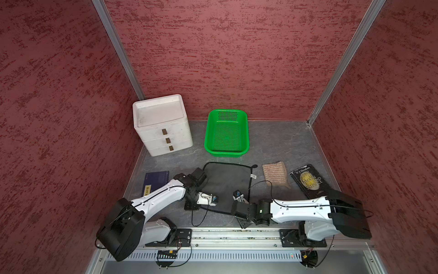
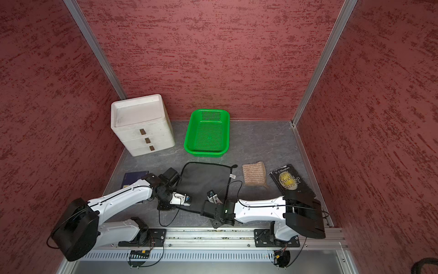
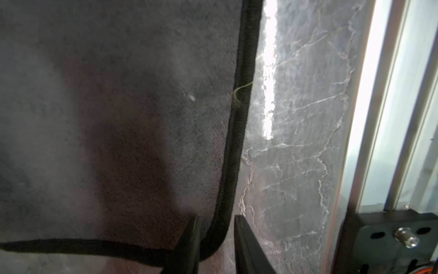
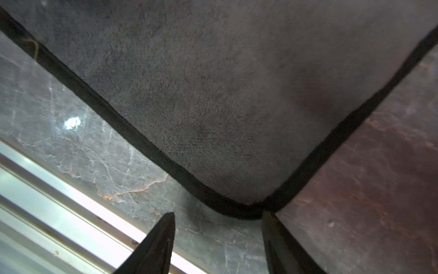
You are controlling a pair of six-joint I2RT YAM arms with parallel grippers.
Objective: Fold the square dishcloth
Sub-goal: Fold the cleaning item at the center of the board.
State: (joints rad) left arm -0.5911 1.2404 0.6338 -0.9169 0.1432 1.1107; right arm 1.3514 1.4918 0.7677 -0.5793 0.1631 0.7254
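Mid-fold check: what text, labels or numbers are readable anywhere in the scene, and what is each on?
"W.S. Maugham": on the black book, top of the cover.
"THE MOON AND SIXPENCE": same cover, below the author's name.
Dark characters on the yellow label of the blue book: too small to read.
Print on the white tag at the dishcloth edge: too small to read.
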